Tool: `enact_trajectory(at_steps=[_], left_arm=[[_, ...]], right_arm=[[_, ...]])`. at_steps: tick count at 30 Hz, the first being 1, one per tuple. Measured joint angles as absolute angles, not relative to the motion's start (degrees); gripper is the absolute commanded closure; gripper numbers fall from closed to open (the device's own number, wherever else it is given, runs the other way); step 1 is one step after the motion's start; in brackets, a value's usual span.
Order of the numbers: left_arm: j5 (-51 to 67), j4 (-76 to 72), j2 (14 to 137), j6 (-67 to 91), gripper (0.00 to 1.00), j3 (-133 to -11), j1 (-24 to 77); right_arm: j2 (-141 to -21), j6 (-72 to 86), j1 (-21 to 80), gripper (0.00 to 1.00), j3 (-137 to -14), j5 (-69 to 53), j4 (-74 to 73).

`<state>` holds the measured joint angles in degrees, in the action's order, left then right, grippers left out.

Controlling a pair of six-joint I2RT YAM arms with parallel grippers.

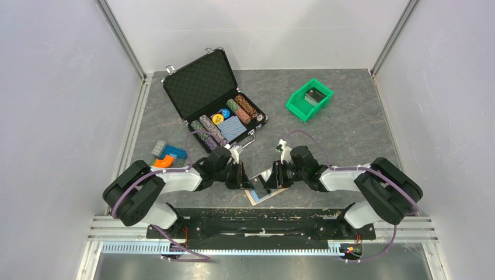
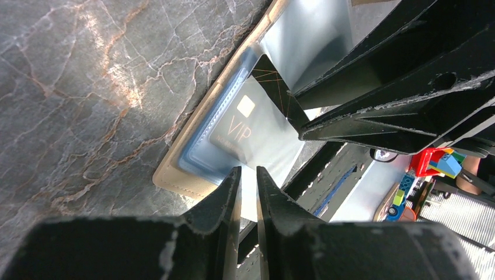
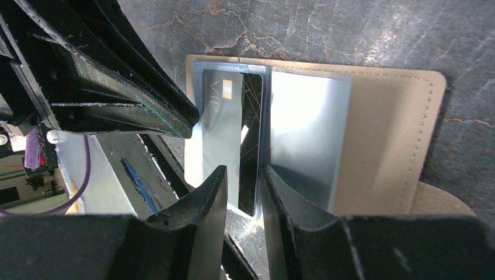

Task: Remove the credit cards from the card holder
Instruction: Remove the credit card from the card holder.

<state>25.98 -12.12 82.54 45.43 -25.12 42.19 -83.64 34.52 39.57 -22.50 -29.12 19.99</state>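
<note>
Left wrist view: left tool [image 2: 246, 184] fingers stand a narrow slot apart with a pale edge in the slot; grip or not, cannot tell. Right wrist view: right tool [image 3: 242, 186] fingers sit slightly apart astride the dark card [image 3: 254, 99]; hold unclear. Both tools crowd the card holder [image 3: 397, 134], which lies spread open at the near edge of the table [image 1: 350, 134]. Grey VIP card [image 2: 251, 131] overlaps the dark card; the wrist views show them. Top view shows black case [image 1: 201, 81], poker chips [image 1: 242, 108], toy blocks [image 1: 168, 156] and green bin [image 1: 297, 108], all well apart. Cards' long sides run toward the right tool.
</note>
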Motion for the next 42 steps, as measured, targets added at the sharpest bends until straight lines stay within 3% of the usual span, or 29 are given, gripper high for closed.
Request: enact_trajectory(at_steps=[3,8,19,30,36,42], left_arm=[[26.0,-12.2,82.5,45.5,0.78,-25.1,42.2],[26.1,-12.2,82.5,45.5,0.77,-24.9,42.2],[26.1,-12.6,82.5,45.5,0.77,-24.8,42.2],[26.1,-13.2,82.5,45.6,0.73,-24.6,42.2],[26.0,-10.8,80.7,45.6,0.66,-24.6,42.2],[25.9,-5.7,77.4,45.5,0.51,-25.8,42.3]], right_arm=[[-84.5,35.2,39.6,0.77,-22.5,-29.9,21.0],[-84.9,35.6,39.5,1.0,-22.5,-29.7,20.9],[-80.5,35.9,38.4,1.0,-21.1,-29.4,20.5],[-71.5,31.4,30.7,1.0,-20.4,-28.1,13.1],[-66.3,26.4,25.1,1.0,-21.1,-25.5,5.2],[-63.0,22.1,23.9,1.0,-24.6,-22.9,-3.7]])
